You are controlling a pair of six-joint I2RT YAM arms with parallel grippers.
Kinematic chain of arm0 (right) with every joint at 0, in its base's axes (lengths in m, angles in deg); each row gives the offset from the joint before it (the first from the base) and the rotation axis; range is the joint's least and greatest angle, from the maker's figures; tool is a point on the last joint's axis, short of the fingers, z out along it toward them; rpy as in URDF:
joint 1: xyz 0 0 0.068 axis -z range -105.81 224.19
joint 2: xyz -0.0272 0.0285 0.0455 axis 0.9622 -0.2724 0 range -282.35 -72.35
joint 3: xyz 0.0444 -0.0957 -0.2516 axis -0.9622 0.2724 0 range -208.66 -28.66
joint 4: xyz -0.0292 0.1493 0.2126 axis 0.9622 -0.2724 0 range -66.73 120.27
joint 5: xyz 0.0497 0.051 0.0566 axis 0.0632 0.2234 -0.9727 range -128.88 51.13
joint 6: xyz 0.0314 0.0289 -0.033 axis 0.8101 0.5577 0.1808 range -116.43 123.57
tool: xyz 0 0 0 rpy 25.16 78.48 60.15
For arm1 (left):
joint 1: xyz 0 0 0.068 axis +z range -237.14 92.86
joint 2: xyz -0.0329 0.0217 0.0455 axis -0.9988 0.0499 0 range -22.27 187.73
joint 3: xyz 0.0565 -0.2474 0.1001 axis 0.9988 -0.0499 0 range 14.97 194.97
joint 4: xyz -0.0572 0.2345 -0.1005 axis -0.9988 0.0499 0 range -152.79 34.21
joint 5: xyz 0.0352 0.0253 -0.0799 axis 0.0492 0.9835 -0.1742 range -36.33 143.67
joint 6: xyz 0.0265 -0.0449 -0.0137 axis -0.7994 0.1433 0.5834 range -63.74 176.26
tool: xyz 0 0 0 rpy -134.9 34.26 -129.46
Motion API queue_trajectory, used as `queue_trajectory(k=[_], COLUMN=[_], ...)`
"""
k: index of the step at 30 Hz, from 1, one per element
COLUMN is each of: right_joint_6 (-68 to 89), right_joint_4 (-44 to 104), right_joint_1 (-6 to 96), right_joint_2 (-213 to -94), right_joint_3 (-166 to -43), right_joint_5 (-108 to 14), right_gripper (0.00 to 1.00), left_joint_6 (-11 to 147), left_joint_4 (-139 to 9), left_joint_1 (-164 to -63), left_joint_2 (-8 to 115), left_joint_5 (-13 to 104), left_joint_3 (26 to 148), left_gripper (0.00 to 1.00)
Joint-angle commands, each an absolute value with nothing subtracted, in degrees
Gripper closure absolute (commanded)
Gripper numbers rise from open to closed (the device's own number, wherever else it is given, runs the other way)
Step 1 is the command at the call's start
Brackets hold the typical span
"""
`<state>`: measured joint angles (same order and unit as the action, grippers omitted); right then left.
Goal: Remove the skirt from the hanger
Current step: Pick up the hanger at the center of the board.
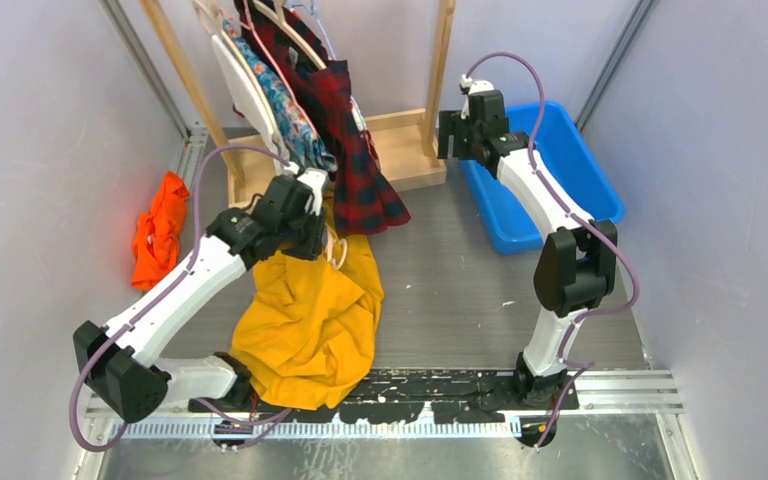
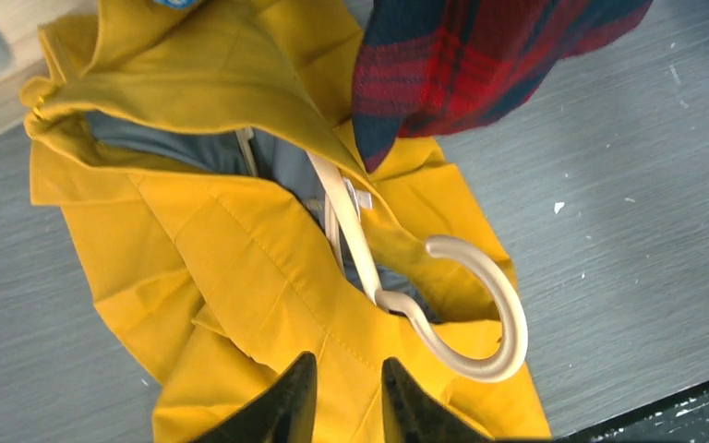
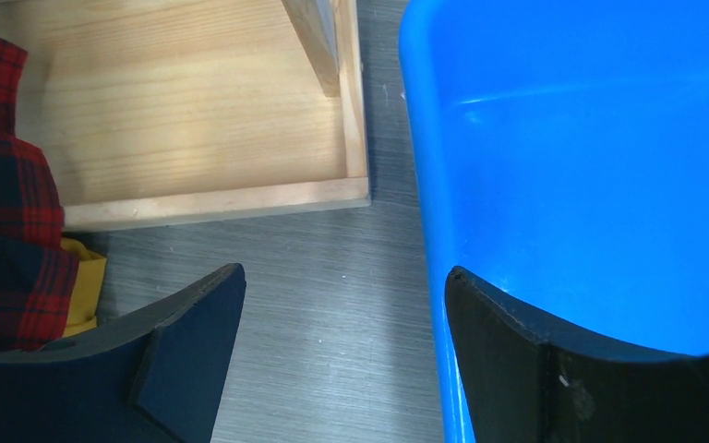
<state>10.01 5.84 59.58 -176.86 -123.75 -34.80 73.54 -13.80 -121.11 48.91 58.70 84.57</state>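
Skirt [image 2: 240, 277]: one, mustard yellow, heaped on the counter [image 1: 460, 290] below the wooden rack [image 1: 410, 150].
Hanger [image 2: 480, 314]: one, cream, lying inside the skirt's waistband (hook poking out).
Others: a plaid garment [image 1: 355, 150] and a floral garment [image 1: 280, 110] on the rack; an orange garment [image 1: 160, 230] far left.
Bin [image 1: 585, 160]: one, blue.
Left hand [image 2: 347, 362]: fingers slightly parted over the skirt, gripping nothing.
Right hand [image 3: 343, 277]: spread wide, empty, over the bin's rim.

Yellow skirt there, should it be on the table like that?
Yes, it's there to be taken off its hanger: the crumpled mustard-yellow fabric skirt lies on the grey wood-grain table, cream plastic hanger tucked in its waistband, while the red plaid garment hangs on the wooden rack.
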Motion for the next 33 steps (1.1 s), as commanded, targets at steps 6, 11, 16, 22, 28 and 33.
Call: queue_trajectory(k=[6, 11, 16, 22, 28, 33], right_joint_6=[11.2, 11.1, 10.7, 10.0, 9.9, 10.2], right_joint_4=[8.4, 8.0, 8.1, 8.1, 8.3, 8.6], right_joint_1=[59.9, 59.9, 59.9, 59.9, 59.9, 60.0], right_joint_2=[-177.8, -179.0, -179.9, -180.2, -179.3, -179.6], right_joint_3=[-124.1, -124.3, -123.8, -123.0, -121.5, -121.4], right_joint_5=[-33.8, -33.7, -33.0, -31.5, -31.2, -31.5], right_gripper=[0.16, 0.16, 0.16, 0.16, 0.16, 0.16], left_joint_6=[79.2, 81.1, 79.2, 75.9, 76.8, 79.5], left_joint_4=[-19.8, -20.3, -23.3, -27.9, -28.2, -25.5], left_joint_1=[-125.9, -129.9, -133.2, -136.2, -138.8, -140.9], left_joint_2=[43.5, 40.5, 39.8, 43.8, 42.5, 39.1], left_joint_5=[66.7, 74.0, 77.6, 82.0, 84.6, 84.1], left_joint_3=[79.2, 76.3, 75.6, 76.0, 76.8, 76.8], left_gripper=[0.58, 0.57, 0.54, 0.54, 0.51, 0.52])
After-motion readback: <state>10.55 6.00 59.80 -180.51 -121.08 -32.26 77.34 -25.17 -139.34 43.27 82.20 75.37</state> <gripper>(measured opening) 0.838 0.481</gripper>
